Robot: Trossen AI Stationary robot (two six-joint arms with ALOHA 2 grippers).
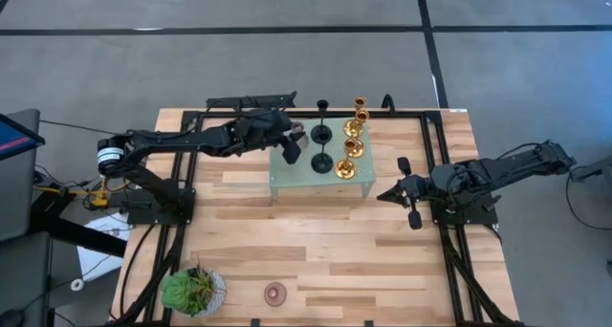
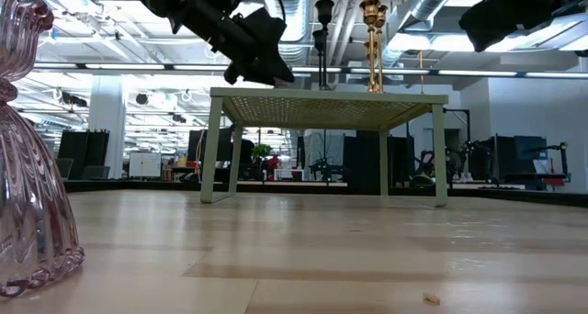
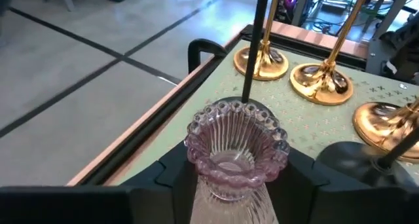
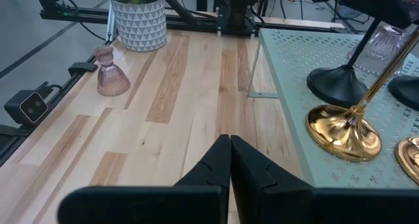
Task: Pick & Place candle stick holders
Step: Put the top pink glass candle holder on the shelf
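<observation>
On the perforated platform (image 1: pixel 287 179), left gripper (image 3: pixel 229 185) clasps a ribbed pink glass holder (image 3: pixel 232 145); right gripper (image 4: pixel 229 160) closed, empty.

five holders upright on platform (image 1: pixel 287 179), pink ones (image 1: pixel 276 293) apart.

No readable txt, labels, brands, nos. or signs in any view.
</observation>
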